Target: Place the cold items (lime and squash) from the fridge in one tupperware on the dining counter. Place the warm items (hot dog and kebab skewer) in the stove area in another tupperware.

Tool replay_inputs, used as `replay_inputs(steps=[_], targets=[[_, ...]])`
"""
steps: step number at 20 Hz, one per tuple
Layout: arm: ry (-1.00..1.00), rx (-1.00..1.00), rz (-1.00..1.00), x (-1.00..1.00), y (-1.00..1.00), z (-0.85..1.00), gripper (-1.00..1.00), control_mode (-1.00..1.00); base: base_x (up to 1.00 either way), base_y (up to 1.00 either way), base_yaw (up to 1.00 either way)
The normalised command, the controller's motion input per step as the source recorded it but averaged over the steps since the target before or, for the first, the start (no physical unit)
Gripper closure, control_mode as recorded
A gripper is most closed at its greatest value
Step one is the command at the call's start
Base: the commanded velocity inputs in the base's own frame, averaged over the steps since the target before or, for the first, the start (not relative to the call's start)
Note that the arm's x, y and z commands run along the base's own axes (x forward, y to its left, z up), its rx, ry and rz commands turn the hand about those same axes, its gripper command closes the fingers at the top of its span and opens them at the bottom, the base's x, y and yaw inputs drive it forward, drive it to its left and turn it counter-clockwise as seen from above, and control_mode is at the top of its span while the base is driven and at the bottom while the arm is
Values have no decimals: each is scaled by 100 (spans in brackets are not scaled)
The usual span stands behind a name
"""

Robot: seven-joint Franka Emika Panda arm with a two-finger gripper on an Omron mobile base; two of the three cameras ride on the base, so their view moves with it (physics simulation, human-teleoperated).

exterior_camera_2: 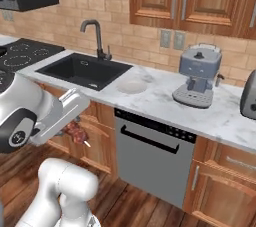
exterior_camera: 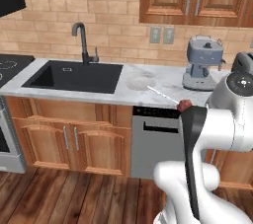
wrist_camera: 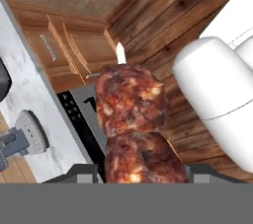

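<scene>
The kebab skewer (wrist_camera: 132,119) stands close in the hand view: two browned meat chunks on a pale stick whose point sticks out beyond them. My gripper (wrist_camera: 143,174) is shut on the lower chunk, with only the edges of its fingers showing on either side. In the left base view the skewer's meat (exterior_camera: 185,105) peeks out beside my forearm, and its thin stick runs up over the counter edge. From the right base camera the skewer (exterior_camera_2: 75,131) hangs under my hand, below counter height in front of the cabinets. Lime, squash, hot dog and tupperware are out of view.
A marble counter (exterior_camera: 163,92) carries a black sink (exterior_camera: 74,76) with a dark faucet (exterior_camera: 81,40), a pale translucent round dish (exterior_camera: 141,81), a grey coffee machine (exterior_camera: 202,62) and a toaster (exterior_camera_2: 248,98). The dishwasher (exterior_camera_2: 150,153) sits below; the stove (exterior_camera_2: 22,53) lies left.
</scene>
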Motion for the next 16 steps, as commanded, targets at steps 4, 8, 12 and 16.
replay_inputs(steps=[4,8,12,16], targets=[[0,0,0,0,0,0,100,100,-92,-26,9],[0,0,0,0,0,0,100,100,-100,-2,1],[0,0,0,0,0,0,100,100,-100,0,0],[0,0,0,0,0,0,100,100,-100,0,-2]])
